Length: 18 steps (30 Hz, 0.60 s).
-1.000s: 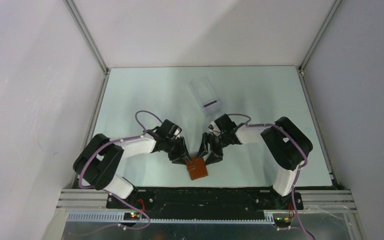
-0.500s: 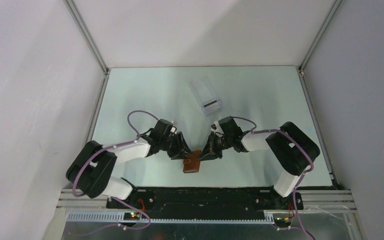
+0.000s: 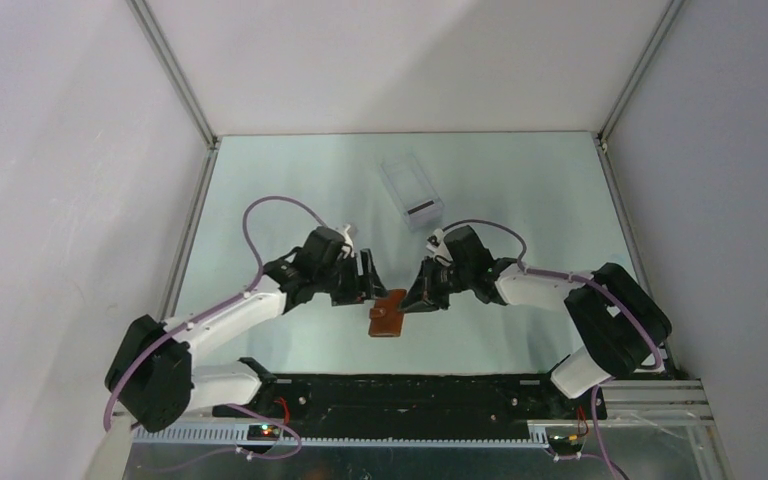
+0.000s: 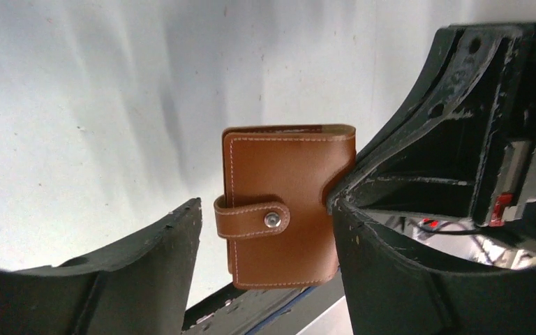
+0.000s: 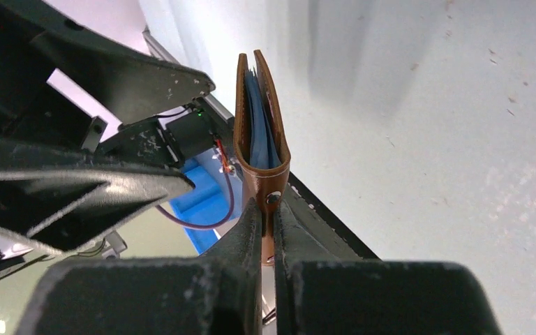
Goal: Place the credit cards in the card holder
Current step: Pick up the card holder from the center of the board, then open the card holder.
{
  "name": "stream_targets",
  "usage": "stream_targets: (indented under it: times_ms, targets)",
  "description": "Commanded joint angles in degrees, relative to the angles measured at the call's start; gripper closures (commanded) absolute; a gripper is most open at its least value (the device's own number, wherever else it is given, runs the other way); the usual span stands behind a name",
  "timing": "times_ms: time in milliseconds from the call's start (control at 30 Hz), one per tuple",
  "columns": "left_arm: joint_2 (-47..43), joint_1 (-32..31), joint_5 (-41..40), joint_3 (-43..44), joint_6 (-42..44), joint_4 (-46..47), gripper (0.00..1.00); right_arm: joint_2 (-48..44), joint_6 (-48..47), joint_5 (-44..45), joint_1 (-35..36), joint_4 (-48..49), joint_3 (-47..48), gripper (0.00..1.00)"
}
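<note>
Top view, card holder: I see the brown card holder (image 3: 386, 317) low over the near part of the table (image 3: 260, 200), between the two grippers. I cannot tell whether it touches the surface.
Top view, left gripper: my left gripper (image 3: 368, 288) sits just beside the holder's left side with its jaws parted.
Top view, right gripper: my right gripper (image 3: 412, 298) meets the holder's far right corner.
Top view, credit cards: the credit cards (image 3: 415, 195) lie farther back near the table's middle, well apart from the holder. There I see a clear plastic box with a dark stripe at its near end, and I cannot count them.
Left wrist, card holder: the holder (image 4: 286, 202) is folded shut, its snap tab (image 4: 255, 220) fastened across the front.
Left wrist, jaws: my fingers (image 4: 146, 279) stand released on either side of the holder. There is a clear gap on the tab side, and the other finger is at the holder's edge.
Right wrist, card holder: I see it edge-on (image 5: 262, 132), sticking straight out from my fingertips, with blue-grey pockets (image 5: 257, 118) showing between the leather covers.
Right wrist, jaws: clenched on the holder's near end, beside the snap.
Right wrist, left gripper: its black fingers (image 5: 132, 77) fill the left side, close to the holder.
</note>
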Motion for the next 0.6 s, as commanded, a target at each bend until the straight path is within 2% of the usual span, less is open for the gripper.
stream_targets:
  times_ms: [0,433,567]
  targets:
    - [2.4,-4.9,-5.9,5.1,5.4,-6.4,0.27,-3.0,-1.6,2.4,0.5,-4.3,1.8,1.00]
    - [8.9,-11.2,-11.2,7.8,5.3,-9.0,0.31,-3.6,-2.7,3.3,0.5,-10.2,5.6,1.00]
    - [10.3,-11.4,-15.5,7.7,3.5,-10.5,0.44,-3.9,-3.0,3.0,0.6,-11.1,5.8,1.00]
